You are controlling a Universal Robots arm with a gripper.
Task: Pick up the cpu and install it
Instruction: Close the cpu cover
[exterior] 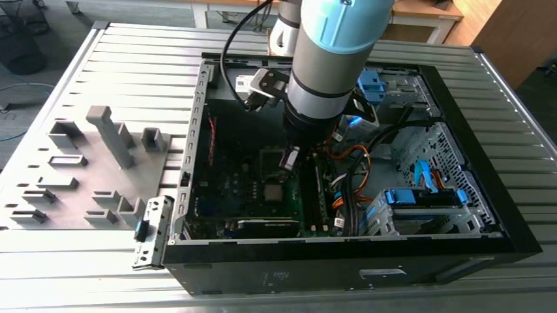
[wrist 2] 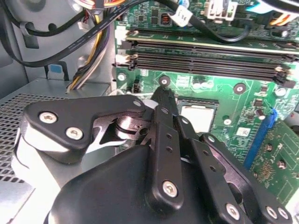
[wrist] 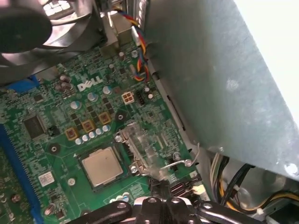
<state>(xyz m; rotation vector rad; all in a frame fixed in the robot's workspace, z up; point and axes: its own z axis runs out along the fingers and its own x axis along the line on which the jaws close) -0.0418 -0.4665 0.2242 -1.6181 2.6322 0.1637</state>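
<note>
The cpu (wrist: 99, 166) is a small silver-grey square lying flat in its socket on the green motherboard (wrist: 56, 135). It also shows in the second wrist view as the cpu (wrist 2: 198, 116) and in the exterior view as the cpu (exterior: 273, 192) inside the open computer case (exterior: 452, 254). My gripper (exterior: 291, 162) hangs low inside the case, just beside the socket. Its black fingers (wrist 2: 163, 140) meet at the tip with nothing between them. That tip, the gripper (wrist: 159, 186), sits next to the socket's wire lever (wrist: 175, 163) and metal retaining frame (wrist: 140, 144), apart from the chip.
Black memory slots (wrist 2: 205, 58) and bundled cables (wrist 2: 88, 56) run beside the socket. A grey case wall (wrist: 224, 79) and a fan (wrist: 28, 28) stand close. Blue drive brackets (exterior: 422, 199) fill the exterior view's right. A grey fixture plate with blocks (exterior: 96, 163) lies on the exterior view's left.
</note>
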